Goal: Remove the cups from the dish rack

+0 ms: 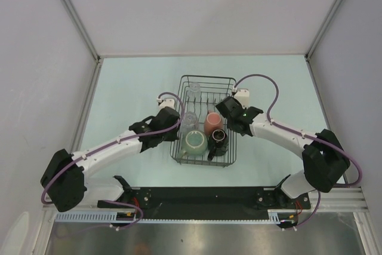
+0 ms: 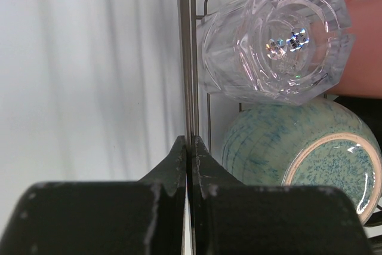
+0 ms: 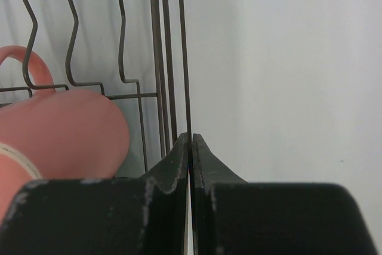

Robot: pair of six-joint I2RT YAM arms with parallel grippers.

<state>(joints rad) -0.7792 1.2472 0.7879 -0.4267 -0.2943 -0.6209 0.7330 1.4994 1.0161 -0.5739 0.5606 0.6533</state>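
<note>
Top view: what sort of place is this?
Probably a robot test cell, not a kitchen: plain white walls box in a pale table, and two arms bolted at its near edge flank a dish rack.

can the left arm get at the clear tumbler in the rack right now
Probably not yet: the left gripper is shut on a side wire of the dish rack, with that wall between it and the clear tumbler. It must let go and reach over the top.

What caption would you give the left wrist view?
Left gripper shut on the dish rack rim, clear tumbler and green mug just inside.
</note>
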